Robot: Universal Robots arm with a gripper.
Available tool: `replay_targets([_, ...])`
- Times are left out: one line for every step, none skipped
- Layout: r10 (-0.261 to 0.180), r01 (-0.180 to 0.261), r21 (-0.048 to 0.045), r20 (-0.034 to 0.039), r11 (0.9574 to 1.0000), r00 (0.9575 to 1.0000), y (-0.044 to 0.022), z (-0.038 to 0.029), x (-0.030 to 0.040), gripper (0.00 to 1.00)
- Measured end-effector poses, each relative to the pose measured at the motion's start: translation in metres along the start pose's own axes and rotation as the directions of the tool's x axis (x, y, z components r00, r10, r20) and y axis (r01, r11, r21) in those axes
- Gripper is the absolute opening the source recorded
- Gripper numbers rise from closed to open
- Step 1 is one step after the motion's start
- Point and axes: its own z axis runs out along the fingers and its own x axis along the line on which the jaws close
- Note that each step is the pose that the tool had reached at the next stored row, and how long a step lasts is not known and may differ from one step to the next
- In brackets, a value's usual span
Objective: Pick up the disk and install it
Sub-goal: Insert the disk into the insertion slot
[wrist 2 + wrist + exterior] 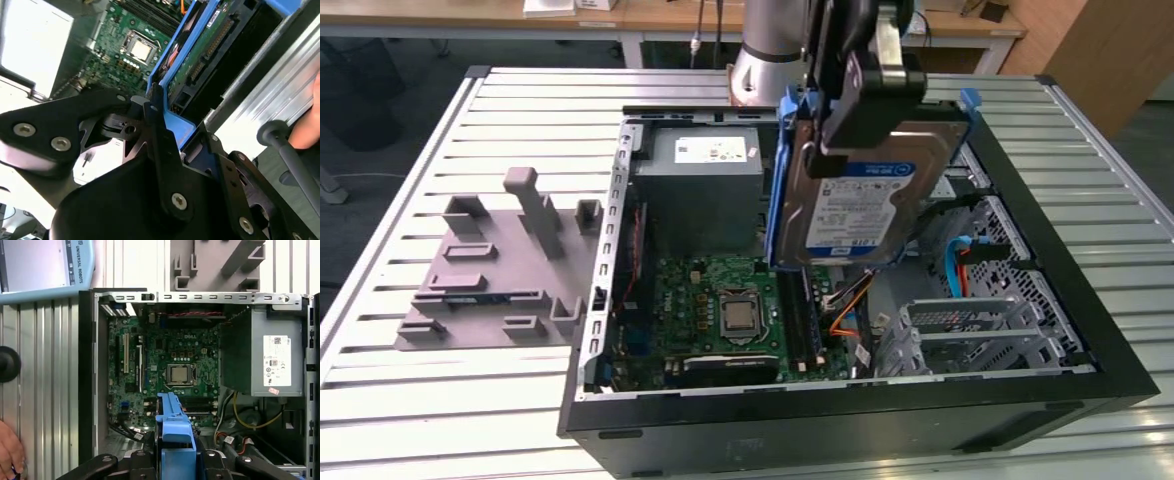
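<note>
The disk (865,215) is held clamped in the gripper (834,150) above the open computer case (854,418); pickup is done, installation is not.

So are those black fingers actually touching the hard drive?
Touching. In the exterior view the fingers clamp the hard drive by its top edge and hold it up over the open computer.

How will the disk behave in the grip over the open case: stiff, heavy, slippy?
Probably rigid: the disk hangs flat and straight from the gripper. Likely dense for its size, being metal-bodied. The blue carrier bracket is plastic, so it may flex or slip slightly where clamped.
</note>
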Motion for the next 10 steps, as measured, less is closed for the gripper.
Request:
replay_targets([0.0,0.0,0.0002,0.0002,1.0,1.0,-0.0001,0.001,0.004,0.36])
replay_targets([0.0,0.0,0.0003,0.0002,1.0,1.0,-0.0005,0.0017,0.0068,0.36])
replay_targets([0.0,0.0,0.0003,0.0,1.0,1.0,-0.0016,0.0022,0.0088,0.36])
replay_targets([0.0,0.0,0.0003,0.0002,1.0,1.0,-0.0034,0.0028,0.0105,0.36])
replay_targets([0.0,0.0,0.0002,0.0,1.0,1.0,-0.0059,0.0031,0.0115,0.36])
replay_targets([0.0,0.0,0.0003,0.0003,1.0,1.0,-0.009,0.0037,0.0122,0.36])
replay_targets([0.0,0.0,0.0003,0.0002,1.0,1.0,-0.0123,0.004,0.0128,0.36])
replay_targets([0.0,0.0,0.0003,0.0001,1.0,1.0,-0.0159,0.0045,0.0134,0.36])
replay_targets([0.0,0.0,0.0003,0.0002,1.0,1.0,-0.0189,0.0049,0.0139,0.36])
replay_targets([0.0,0.0,0.0003,0.0,1.0,1.0,-0.021,0.0053,0.0146,0.36])
